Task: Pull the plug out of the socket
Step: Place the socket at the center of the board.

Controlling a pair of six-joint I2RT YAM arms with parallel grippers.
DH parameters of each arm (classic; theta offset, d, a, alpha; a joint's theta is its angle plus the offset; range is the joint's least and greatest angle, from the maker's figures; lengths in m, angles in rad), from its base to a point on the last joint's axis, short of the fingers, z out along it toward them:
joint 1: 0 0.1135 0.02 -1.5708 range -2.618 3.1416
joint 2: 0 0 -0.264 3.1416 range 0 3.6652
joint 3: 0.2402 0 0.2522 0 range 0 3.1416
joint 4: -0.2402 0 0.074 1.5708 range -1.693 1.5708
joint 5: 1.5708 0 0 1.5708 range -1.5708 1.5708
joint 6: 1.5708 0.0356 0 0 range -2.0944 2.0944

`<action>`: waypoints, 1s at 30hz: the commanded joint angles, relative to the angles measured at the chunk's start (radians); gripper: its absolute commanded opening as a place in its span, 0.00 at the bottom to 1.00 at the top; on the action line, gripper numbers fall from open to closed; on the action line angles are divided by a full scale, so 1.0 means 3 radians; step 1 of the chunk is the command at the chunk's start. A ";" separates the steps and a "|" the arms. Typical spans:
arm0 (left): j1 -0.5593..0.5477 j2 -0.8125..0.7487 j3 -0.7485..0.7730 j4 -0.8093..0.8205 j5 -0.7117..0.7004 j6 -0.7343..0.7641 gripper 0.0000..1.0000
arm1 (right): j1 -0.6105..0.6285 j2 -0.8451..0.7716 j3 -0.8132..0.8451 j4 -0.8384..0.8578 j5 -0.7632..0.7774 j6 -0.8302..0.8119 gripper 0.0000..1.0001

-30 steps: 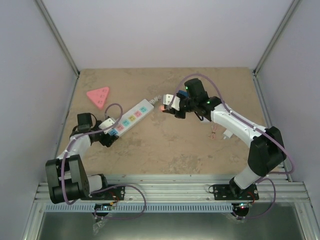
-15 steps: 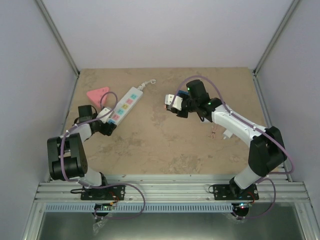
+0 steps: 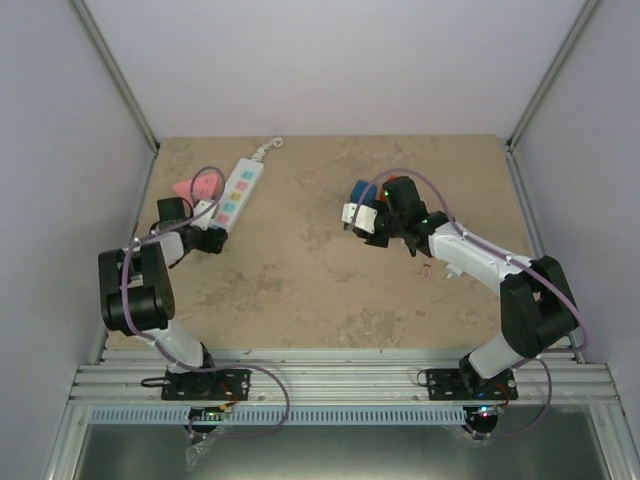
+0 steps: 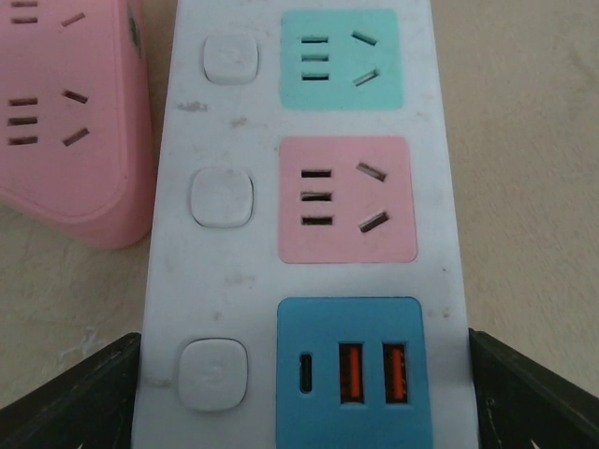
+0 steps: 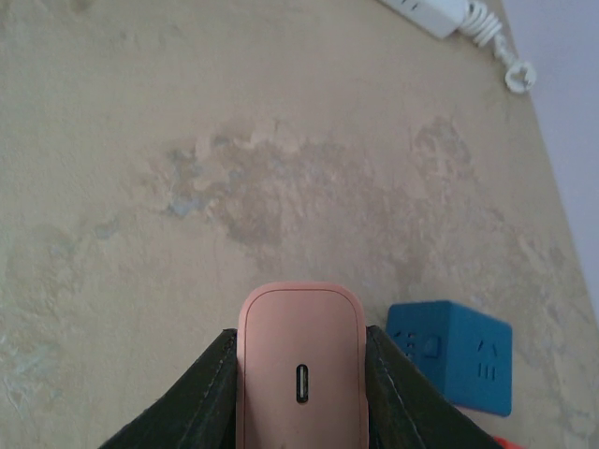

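Observation:
The socket, a white power strip (image 3: 238, 186) with pastel outlets, lies at the far left, its cord stub (image 3: 268, 147) pointing away. My left gripper (image 3: 207, 236) is shut on its near end. In the left wrist view the strip (image 4: 234, 271) fills the space between my black fingers (image 4: 75, 402), at the blue USB outlet (image 4: 348, 369). My right gripper (image 3: 362, 218) is shut on the plug (image 3: 349, 212), held apart from the strip, right of centre. In the right wrist view the pink plug (image 5: 301, 360) sits between both fingers (image 5: 182, 412).
A pink triangular block (image 3: 198, 188) lies against the strip's left side and shows in the left wrist view (image 4: 65, 122). A blue cube socket (image 3: 362, 190) sits beside my right gripper, seen also in the right wrist view (image 5: 454, 354). A small pinkish scrap (image 3: 428, 267) lies under the right arm.
My left gripper has swung the power strip left and away, up against the pink block. My right gripper has drawn back slightly to the right with the plug.

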 commanded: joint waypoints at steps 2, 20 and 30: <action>0.0017 0.0173 0.0094 0.0007 -0.0164 -0.0188 0.10 | -0.0067 -0.0109 -0.0103 0.0197 0.0071 -0.0037 0.06; 0.0010 0.0398 0.0217 -0.0111 -0.0223 -0.0156 1.00 | -0.0073 0.0090 -0.0181 0.0323 0.0271 -0.0091 0.07; 0.0009 0.0080 0.0087 -0.0225 -0.0243 -0.0099 1.00 | -0.0073 0.0331 -0.0163 0.0360 0.0563 -0.0117 0.08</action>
